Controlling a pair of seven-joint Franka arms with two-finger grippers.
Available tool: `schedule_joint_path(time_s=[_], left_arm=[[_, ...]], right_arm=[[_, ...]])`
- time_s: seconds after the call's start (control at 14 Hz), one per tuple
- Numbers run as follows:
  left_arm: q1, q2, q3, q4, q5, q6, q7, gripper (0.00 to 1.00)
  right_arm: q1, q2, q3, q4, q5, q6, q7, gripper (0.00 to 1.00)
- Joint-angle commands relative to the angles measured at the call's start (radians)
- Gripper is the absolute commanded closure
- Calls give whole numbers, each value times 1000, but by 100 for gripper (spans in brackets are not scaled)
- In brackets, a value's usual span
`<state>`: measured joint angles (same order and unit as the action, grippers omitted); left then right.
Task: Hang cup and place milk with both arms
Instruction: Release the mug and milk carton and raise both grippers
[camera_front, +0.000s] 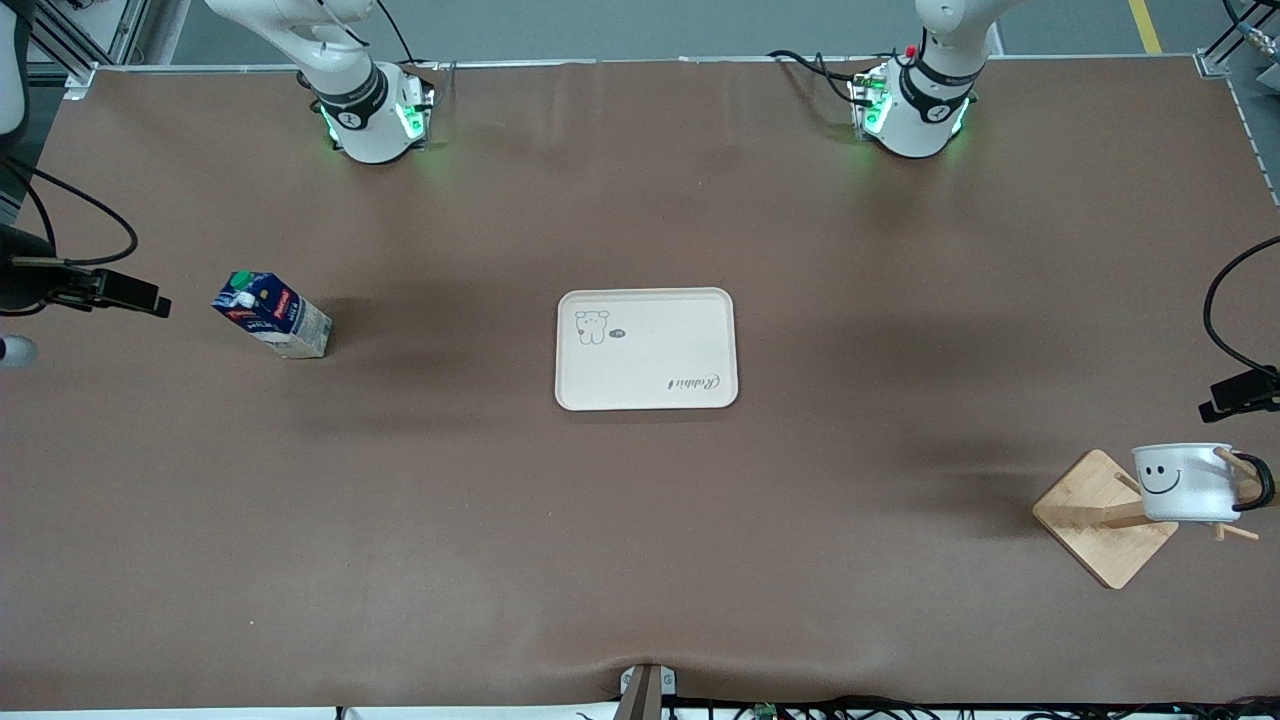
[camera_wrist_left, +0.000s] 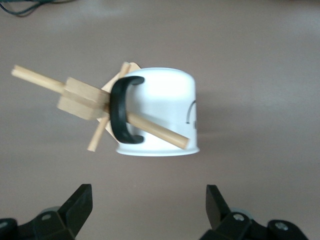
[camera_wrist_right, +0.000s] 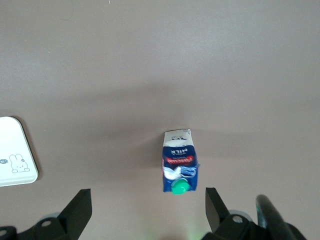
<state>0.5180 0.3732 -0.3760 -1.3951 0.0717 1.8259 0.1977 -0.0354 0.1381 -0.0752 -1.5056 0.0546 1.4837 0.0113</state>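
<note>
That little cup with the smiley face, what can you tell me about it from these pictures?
The cup is a small white mug that looks glossy, like enamel or ceramic, with a black smiley face on its side and a black handle. It hangs on a wooden rack at the left arm's end of the table, a peg passing through the handle. Its rim faces sideways. The wrist view shows nothing but the rack touching it; the left tool stands open, clear of it.

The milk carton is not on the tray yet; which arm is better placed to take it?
Right: its open end effector hangs over the milk carton; the left end effector is over the hung cup.
</note>
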Motion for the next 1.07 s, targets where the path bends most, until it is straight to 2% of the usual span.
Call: schedule_joint_path(time_s=[0.0, 0.29, 0.5, 0.57, 0.71, 0.93, 1.0], left_arm=[[-35, -62, 0, -4, -4, -75, -61, 0], [-91, -114, -1, -4, -4, -174, -168, 0], [-127, -145, -4, -4, -3, -214, -198, 0], [-136, -157, -9, -4, -3, -230, -199, 0], [-151, -183, -11, -2, -3, -266, -201, 0], [-151, -212, -12, -2, -3, -298, -196, 0], [-151, -233, -17, -4, -4, -313, -198, 0]], right_arm=[[-4, -20, -5, 21, 11, -57, 22, 0], [2, -49, 2, 30, 16, -86, 26, 0], [15, -45, 2, 145, 4, -89, 23, 0], [14, -48, 2, 143, 4, -83, 19, 0], [15, -93, 0, 93, 1, -95, 19, 0], [17, -274, 2, -169, -2, 39, 18, 0], [17, -278, 2, -160, -18, 35, 19, 0]])
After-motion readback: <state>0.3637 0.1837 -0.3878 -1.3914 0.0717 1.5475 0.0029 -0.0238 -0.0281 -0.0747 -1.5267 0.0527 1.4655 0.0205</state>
